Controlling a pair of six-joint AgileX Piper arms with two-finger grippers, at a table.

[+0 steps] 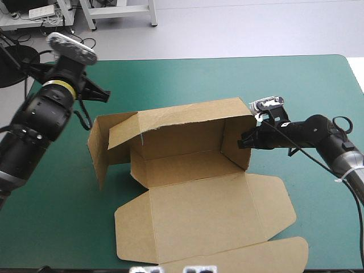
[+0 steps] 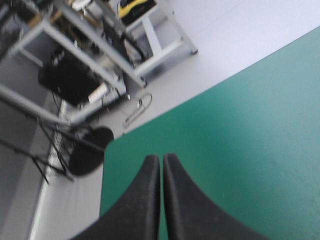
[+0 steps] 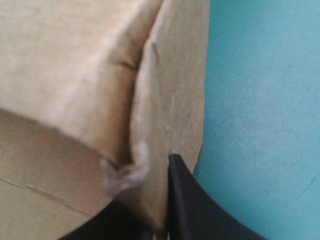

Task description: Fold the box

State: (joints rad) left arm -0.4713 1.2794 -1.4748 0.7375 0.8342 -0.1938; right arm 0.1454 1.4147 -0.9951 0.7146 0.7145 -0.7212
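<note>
The brown box (image 1: 182, 153) sits mid-table with its back wall and right end wall raised. Its left end panel (image 1: 102, 145) stands out at an angle. The lid (image 1: 210, 210) lies flat toward the front edge. My right gripper (image 1: 243, 139) is at the box's right end wall, reaching in from the right. In the right wrist view it is shut on the box (image 3: 75, 75): board fills the gap at my right gripper (image 3: 157, 200), and one black finger (image 3: 187, 205) shows on the outside. My left gripper (image 1: 101, 94) hangs behind the box's left end, clear of it. It is shut and empty (image 2: 161, 159).
The lid's long tuck flap (image 1: 256, 256) reaches the table's front edge. Bare teal-green cover (image 1: 307, 79) lies behind and right of the box. Ahead of my left gripper is the table's far left corner (image 2: 112, 145), with floor beyond.
</note>
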